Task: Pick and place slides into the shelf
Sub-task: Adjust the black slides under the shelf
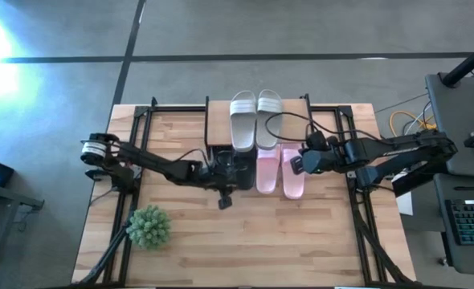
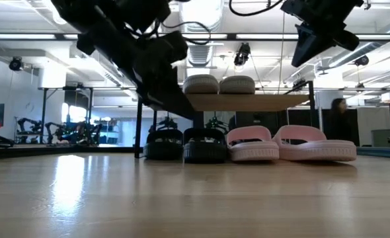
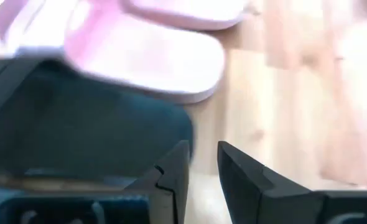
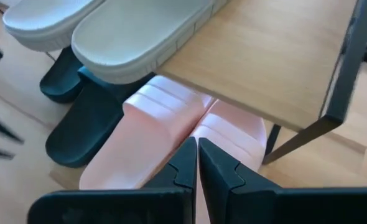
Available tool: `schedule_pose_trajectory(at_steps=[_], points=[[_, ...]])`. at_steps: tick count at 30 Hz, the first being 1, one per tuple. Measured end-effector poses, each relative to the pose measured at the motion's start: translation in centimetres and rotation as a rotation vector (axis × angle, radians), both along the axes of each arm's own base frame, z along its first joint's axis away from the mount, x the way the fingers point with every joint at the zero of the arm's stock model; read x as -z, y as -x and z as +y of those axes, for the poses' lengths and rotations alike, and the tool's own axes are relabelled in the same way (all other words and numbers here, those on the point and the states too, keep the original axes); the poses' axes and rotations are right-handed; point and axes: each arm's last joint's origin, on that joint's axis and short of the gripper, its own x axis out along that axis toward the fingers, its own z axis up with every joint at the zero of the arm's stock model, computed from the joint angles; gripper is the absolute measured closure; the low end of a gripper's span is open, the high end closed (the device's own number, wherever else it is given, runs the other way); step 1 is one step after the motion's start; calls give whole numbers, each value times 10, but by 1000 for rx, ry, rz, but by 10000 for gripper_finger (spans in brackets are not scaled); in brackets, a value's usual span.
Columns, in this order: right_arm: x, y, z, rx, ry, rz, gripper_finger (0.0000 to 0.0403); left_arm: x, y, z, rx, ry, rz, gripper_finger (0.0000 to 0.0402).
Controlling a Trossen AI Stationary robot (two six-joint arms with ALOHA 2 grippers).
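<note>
The shelf [image 1: 289, 120] stands at the far middle of the table [image 1: 301, 241]. The grey-white slides [image 1: 255, 112] lie side by side on its board. Under it, on the table, the black slides [image 2: 185, 144] and the pink slides [image 1: 279, 170] stand in one row, with the pink heels sticking out toward the front. The left gripper [image 1: 225, 201] hangs just above the black pair, its fingers [image 3: 171, 180] a little apart and holding nothing. The right gripper [image 1: 296, 166] hovers above the pink pair, its fingers [image 4: 224, 174] pressed together, empty. A green plant ball [image 1: 149, 226] rests near the front left.
</note>
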Motion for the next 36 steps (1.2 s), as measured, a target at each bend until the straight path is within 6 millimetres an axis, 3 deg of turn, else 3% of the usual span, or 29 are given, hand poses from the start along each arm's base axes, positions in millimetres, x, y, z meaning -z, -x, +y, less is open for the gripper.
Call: schedule_pose_trajectory(at_steps=[8,14,20,24,36], points=[[-2,0,-1,-2,27,-2,394,11,-15,-8,82,43,29,332],[0,0,0,-1,18,3,394,19,-40,-12,151,40,5,332],[0,0,0,-1,17,3,394,41,-60,-10,170,2,87,332],[0,0,0,-4,10,4,394,49,-65,-1,113,-28,147,332],[0,0,0,-8,12,8,394,38,-64,48,-101,-197,136,332]])
